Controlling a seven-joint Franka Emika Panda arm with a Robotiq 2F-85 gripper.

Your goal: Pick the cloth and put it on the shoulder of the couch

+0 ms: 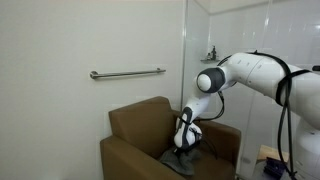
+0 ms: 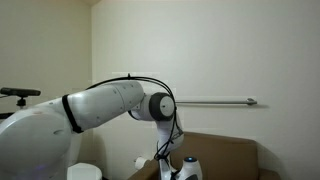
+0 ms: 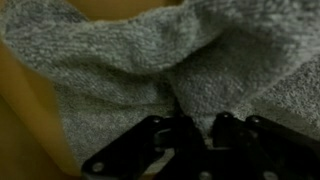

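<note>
White walls and a grab bar (image 1: pixel 127 73) back the brown armchair (image 1: pixel 140 125). On its seat lies the cloth (image 3: pixel 110 60). The jaws press into it, nearly together; whether they pinch it I cannot tell. The cloth is not yet lifted, and the shoulder of the couch (image 1: pixel 224 134) is bare: carrying and placing are left.

Up close, the cloth (image 3: pixel 130 70) is blurred and dim, the brown seat showing past its left edge. The tool (image 3: pixel 195 128) is a dark shape, its grip impossible to judge. In an exterior view the armchair (image 1: pixel 135 135) runs off the bottom edge.
</note>
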